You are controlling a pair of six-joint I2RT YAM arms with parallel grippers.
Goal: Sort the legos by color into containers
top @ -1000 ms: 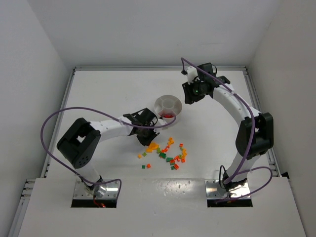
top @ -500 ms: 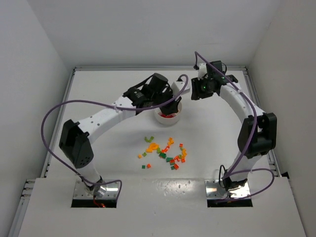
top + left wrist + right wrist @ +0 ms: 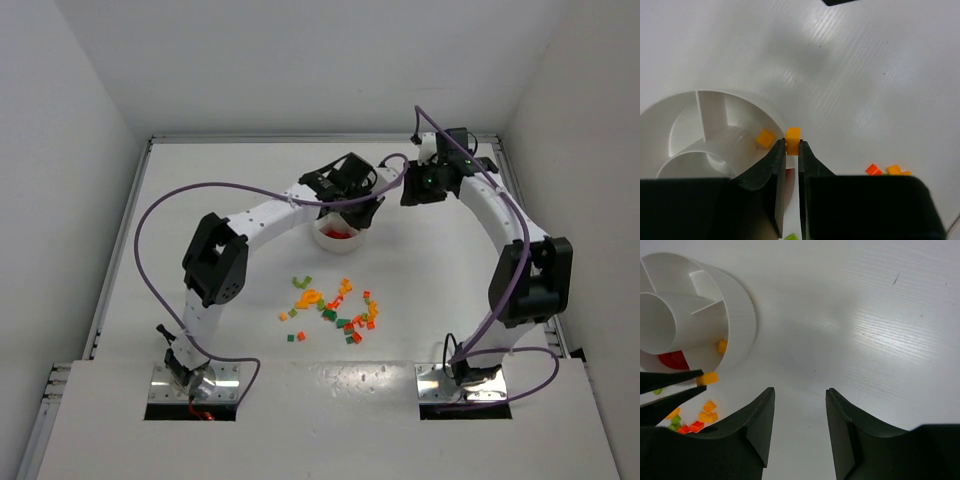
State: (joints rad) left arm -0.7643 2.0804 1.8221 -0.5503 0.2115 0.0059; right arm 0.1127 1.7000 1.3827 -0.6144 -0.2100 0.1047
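Left gripper point(image 3: 791, 147): two black, flat, tapering fingers point(image 3: 776, 167) are closed on one small orange plastic brick point(image 3: 792, 135), a glossy block pinched at the very tips. It sits level with the rim of the low round white plastic dish point(image 3: 742, 320). We cannot tell whether it hangs over a compartment or just outside the wall.

Right gripper point(image 3: 800, 391): its jaws are partly open and hold nothing. It is over bare table, beside the dish and apart from it.

The dish is smooth and matte, with a raised cylindrical hub point(image 3: 667, 315) in the middle. Thin radial walls divide it into wedge compartments.

Contents:
- One wedge holds one second orange brick point(image 3: 765, 138), lying against the inner wall close to the held one.
- The neighbouring wedge holds red bricks point(image 3: 672, 360). They are blurred into a single mass, so no count is possible.
- The other wedges in view show only white plastic.

The white table point(image 3: 880, 330) has a finely ribbed sheet surface with a faint sheen.

Loose bricks point(image 3: 335, 305) lie scattered in a cluster on the near side of the dish and well apart from it. We see orange, red and green among them. There are roughly two dozen, but they are too small in the overhead view for an exact tally.

One purple cable point(image 3: 150, 215) loops along each arm, two in all.
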